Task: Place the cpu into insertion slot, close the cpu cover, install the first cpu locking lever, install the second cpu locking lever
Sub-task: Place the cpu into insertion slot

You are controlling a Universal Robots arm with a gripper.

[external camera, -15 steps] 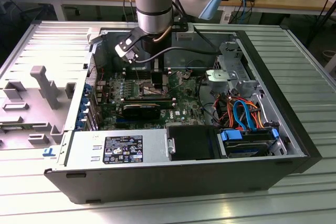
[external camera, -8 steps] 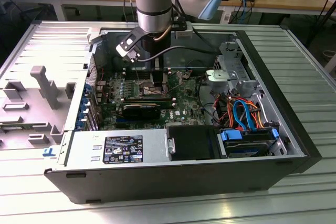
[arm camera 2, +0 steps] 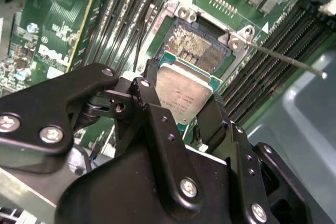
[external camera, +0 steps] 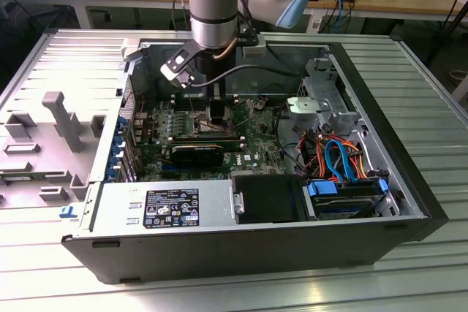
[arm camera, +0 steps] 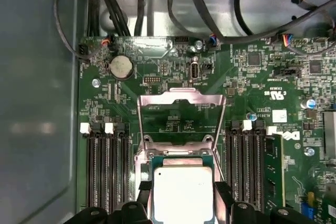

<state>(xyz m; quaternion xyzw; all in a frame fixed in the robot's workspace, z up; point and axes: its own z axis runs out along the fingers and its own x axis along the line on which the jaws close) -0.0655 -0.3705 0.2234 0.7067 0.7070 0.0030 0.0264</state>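
My gripper (arm camera 2: 181, 103) is shut on the cpu (arm camera 2: 182, 97), a small silvery square chip held by its edges between the two black fingers (arm camera 2: 146, 94). The chip hovers just over the near part of the insertion slot (arm camera 2: 195, 46), whose gold contact field still shows beyond it. In the first wrist view the cpu (arm camera: 181, 191) sits in my gripper (arm camera: 182, 195), and the cpu cover (arm camera: 181, 98) stands swung open behind the slot. A thin locking lever (arm camera 2: 286, 59) sticks out sideways from the slot's corner. In the exterior view my gripper (external camera: 218, 111) reaches down onto the green motherboard (external camera: 252, 140).
Black memory slots (arm camera: 107, 166) flank the socket on both sides. A black heatsink block (external camera: 197, 153), a power supply (external camera: 164, 206) and a drive bay with coloured cables (external camera: 340, 162) fill the open case. Black cables (arm camera: 205, 9) hang near the case wall.
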